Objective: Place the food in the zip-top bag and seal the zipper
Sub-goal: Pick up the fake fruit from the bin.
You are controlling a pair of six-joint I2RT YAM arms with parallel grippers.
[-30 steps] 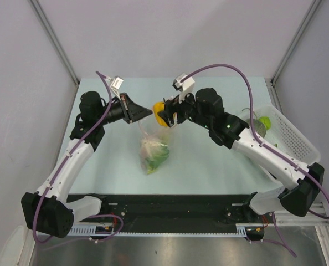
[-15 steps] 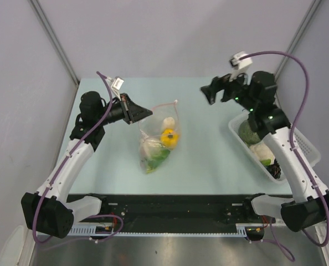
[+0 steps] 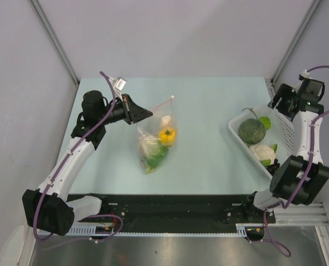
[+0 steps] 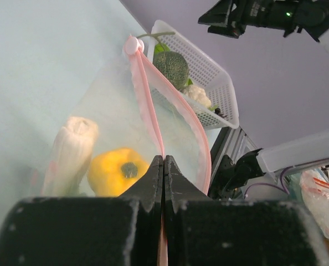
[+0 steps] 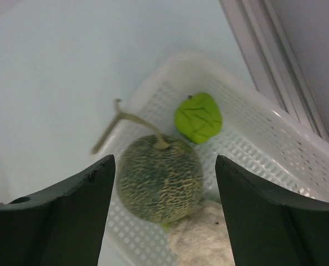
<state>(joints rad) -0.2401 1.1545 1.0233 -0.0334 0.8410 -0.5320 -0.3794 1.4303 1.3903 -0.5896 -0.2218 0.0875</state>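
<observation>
Zipper (image 4: pixel 148 100) sits pinched between left jaws (right jaws gape empty above the basket (image 5: pixel 264 138)).

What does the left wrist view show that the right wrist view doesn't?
Only the left wrist view: the left end effector shut on the zipper of the zip-top bag, with a yellow pepper and a pale leek inside the bag. Only the right wrist view: the right end effector seen up close, open and empty, looking down on the white basket. Both: that basket, holding the netted melon and a white cauliflower-like piece.
</observation>
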